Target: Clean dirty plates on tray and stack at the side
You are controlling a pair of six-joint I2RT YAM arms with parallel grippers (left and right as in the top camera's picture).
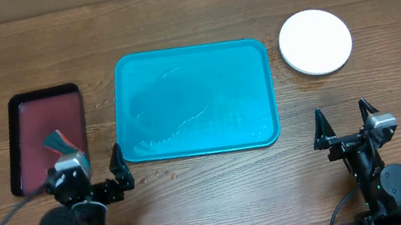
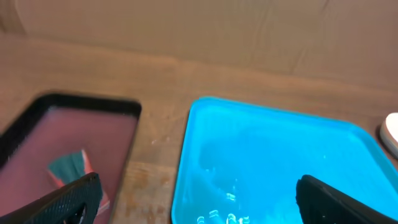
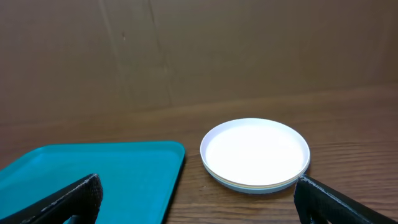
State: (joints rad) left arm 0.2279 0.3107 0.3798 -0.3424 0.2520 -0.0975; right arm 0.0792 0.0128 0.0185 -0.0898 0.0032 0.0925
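Overhead: plates point(image 1: 315, 42) stacked on the table, white one on top, just right of the wet, streaked tray point(image 1: 194, 101).
Left wrist: left gripper point(image 2: 198, 193) gapes wide, empty, facing the tray's left rim.
Right wrist: right gripper point(image 3: 198, 196) spread, holding nothing; top plate spotless.

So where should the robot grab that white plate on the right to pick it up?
Probably the rim on the edge nearest the right gripper, which is open and faces it. The white plate lies flat and looks too wide to span, but its thin raised rim would fit in the jaws, one inside, one outside. That near side is free; the turquoise tray sits on its left.
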